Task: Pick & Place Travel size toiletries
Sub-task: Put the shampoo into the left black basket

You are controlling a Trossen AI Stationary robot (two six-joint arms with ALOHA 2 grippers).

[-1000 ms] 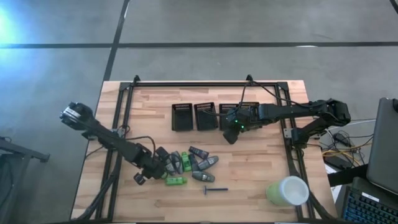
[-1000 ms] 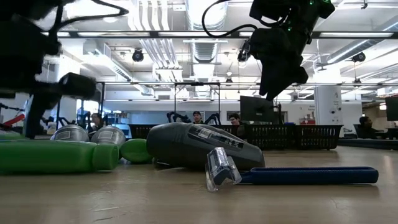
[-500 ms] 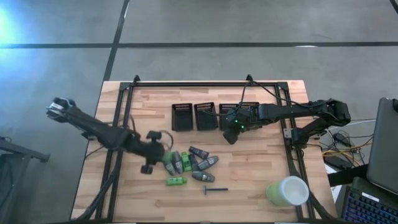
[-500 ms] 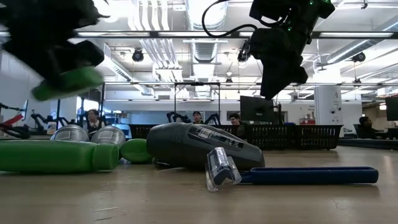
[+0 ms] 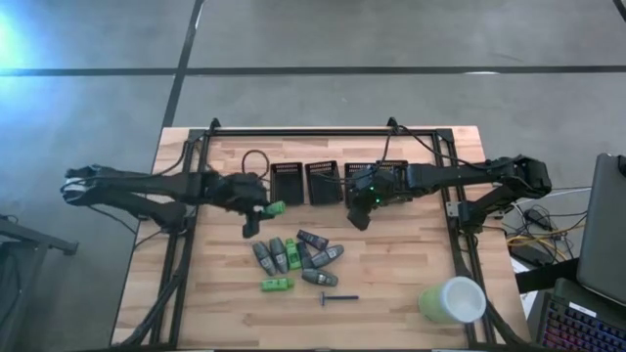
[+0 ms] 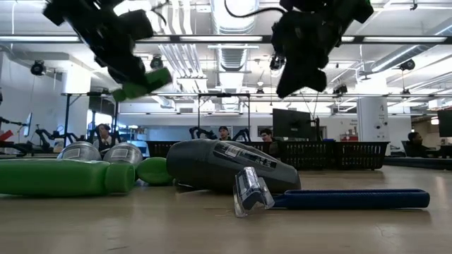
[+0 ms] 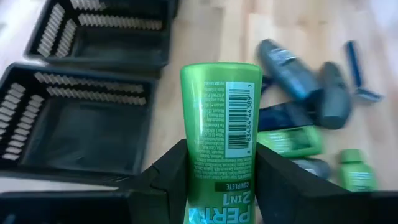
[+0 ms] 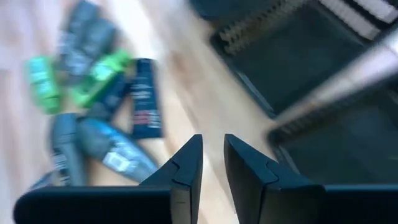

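A bright green tube [image 7: 221, 124] sits in my left gripper [image 7: 221, 155], above the table just left of the black mesh bins [image 5: 286, 183]; the low view shows the same tube [image 6: 141, 83] in the air. The other toiletries lie flat in a pile [image 5: 296, 256]: grey tapered tubes, green packets, one green packet apart [image 5: 276, 285] and a thin dark stick [image 5: 337, 297]. My right gripper [image 8: 212, 149] hovers in front of the right-hand bins [image 5: 377, 179], holding nothing, with only a narrow gap between its fingers. My left gripper pinches the green tube between its two fingers [image 7: 174, 171], one on each long side of its printed body [image 7: 217, 186]. The fingers lie along the tube, and its far end [image 5: 277, 207] sticks out past them toward the bins. The tube is lifted clear and tilted.
Several black mesh bins stand in a row at the table's far middle. A large pale green-white cup [image 5: 455, 299] stands near the right front corner. A black frame rail [image 5: 186, 196] runs along the table's left and right sides. Bare wood lies between the bins and the pile.
My left gripper, shut on the green tube, has lifted it out of the pile and carried it up and toward the far edge, to just left of the bins. The rest of the pile has stayed put. My right gripper has shifted a little toward the pile.
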